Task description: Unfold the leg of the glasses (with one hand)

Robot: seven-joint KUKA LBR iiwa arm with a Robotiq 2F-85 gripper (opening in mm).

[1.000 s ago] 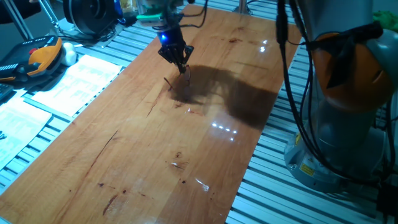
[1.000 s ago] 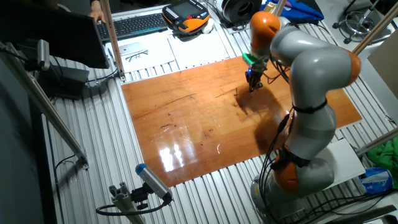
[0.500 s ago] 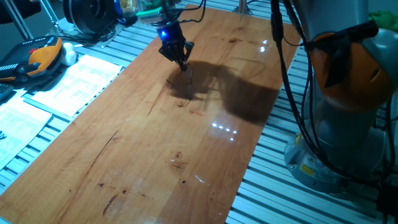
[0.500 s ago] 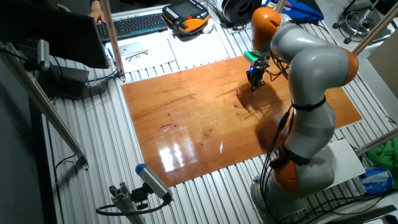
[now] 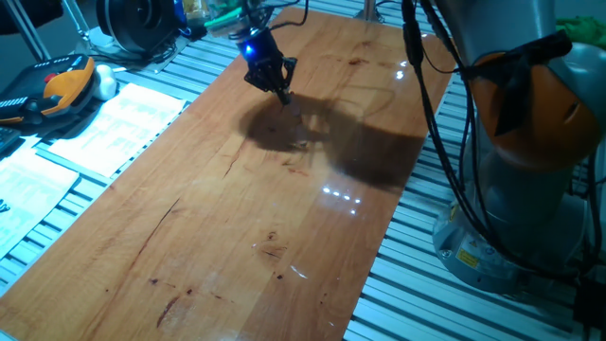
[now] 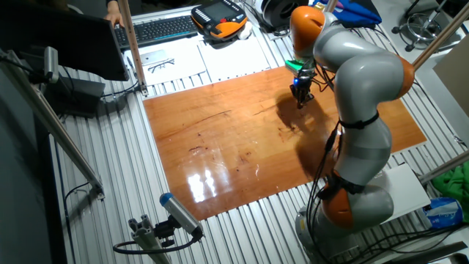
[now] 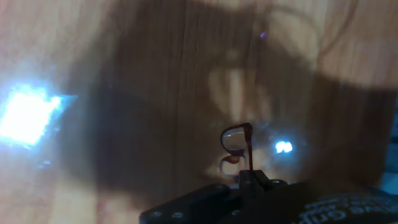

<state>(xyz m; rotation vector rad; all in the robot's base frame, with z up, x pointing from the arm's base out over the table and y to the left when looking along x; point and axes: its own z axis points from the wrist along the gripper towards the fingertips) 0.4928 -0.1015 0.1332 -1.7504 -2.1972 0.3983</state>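
Note:
In the hand view the glasses (image 7: 248, 146) show as a thin reddish-brown wire frame with one clear lens visible, standing just beyond my fingertips over the shadowed wood. My gripper (image 7: 252, 178) is shut on the glasses' thin wire at the near end of the frame. Seen from one fixed view, the gripper (image 5: 283, 92) points down at the far end of the wooden board (image 5: 237, 237), its blue light on. The other fixed view has the gripper (image 6: 300, 100) near the board's far edge. The glasses are too small to make out in either fixed view.
An orange-black pendant (image 5: 66, 85) and white papers (image 5: 104, 123) lie left of the board. A keyboard (image 6: 157, 29) and a sheet bearing another pair of spectacles (image 6: 161, 64) sit past the board's end. The arm's base (image 5: 530, 189) stands at the board's right side.
The gripper has barely moved. The small dark wire seen on the wood beside the fingertips earlier no longer shows there.

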